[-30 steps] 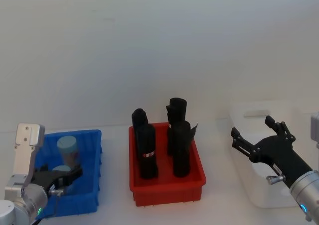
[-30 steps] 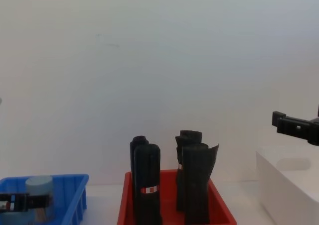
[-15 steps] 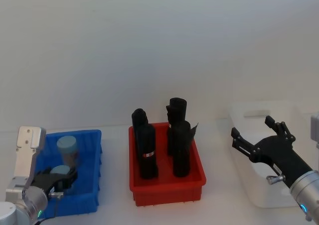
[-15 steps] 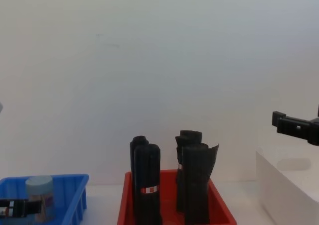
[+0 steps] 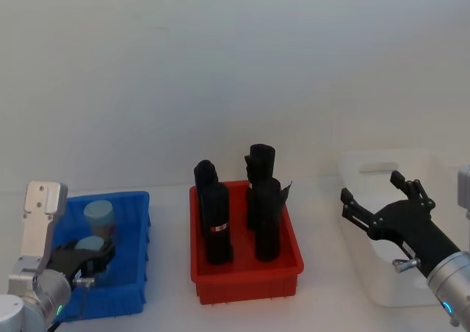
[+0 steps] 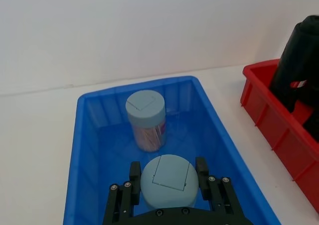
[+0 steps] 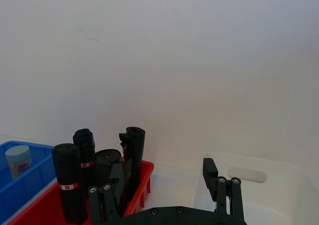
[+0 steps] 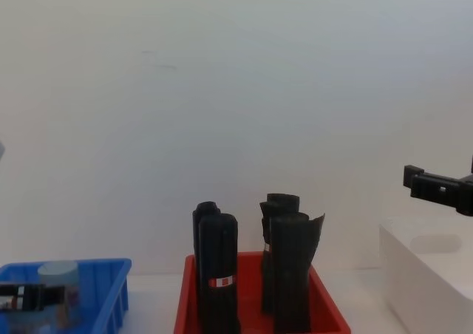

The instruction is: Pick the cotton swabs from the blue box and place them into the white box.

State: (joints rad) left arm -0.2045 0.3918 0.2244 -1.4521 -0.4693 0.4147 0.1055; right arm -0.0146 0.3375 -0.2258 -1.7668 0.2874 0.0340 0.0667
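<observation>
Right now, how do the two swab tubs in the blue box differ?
The left gripper holds the near tub; the far tub stands free. Seen from the wrist, the near tub shows lid alone; the far tub, sticks too. Both stand upright in the blue box, lids grey-blue. The right gripper hovers above the white box.
</observation>
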